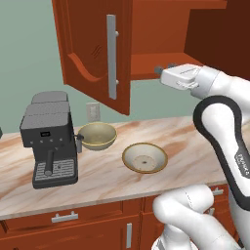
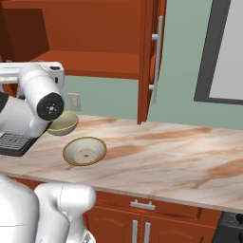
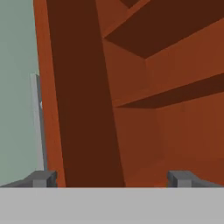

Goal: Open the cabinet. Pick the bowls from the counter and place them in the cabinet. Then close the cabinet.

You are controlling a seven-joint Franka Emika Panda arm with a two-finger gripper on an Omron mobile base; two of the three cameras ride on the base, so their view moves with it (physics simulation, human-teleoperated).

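The cabinet (image 1: 161,29) stands open, its left door (image 1: 93,53) and right door (image 2: 148,61) swung out with their silver bar handles showing. My gripper (image 1: 164,68) hangs open and empty in front of the cabinet's bottom shelf (image 2: 95,64), high above the counter (image 1: 97,180). In the hand view the gripper (image 3: 111,179) points into the red-brown inside, with its fingertips (image 3: 43,177) spread wide. Two bowls rest on the counter below. The deep bowl (image 1: 97,135) (image 2: 64,124) is next to the coffee machine. The shallow bowl (image 1: 144,157) (image 2: 85,151) lies nearer the front edge.
A black coffee machine (image 1: 49,139) stands at the counter's left, touching or nearly touching the deep bowl. A wall outlet (image 1: 93,111) sits behind it. Drawers with short handles (image 1: 63,217) run below the counter. A dark-framed window (image 2: 223,52) is at the right.
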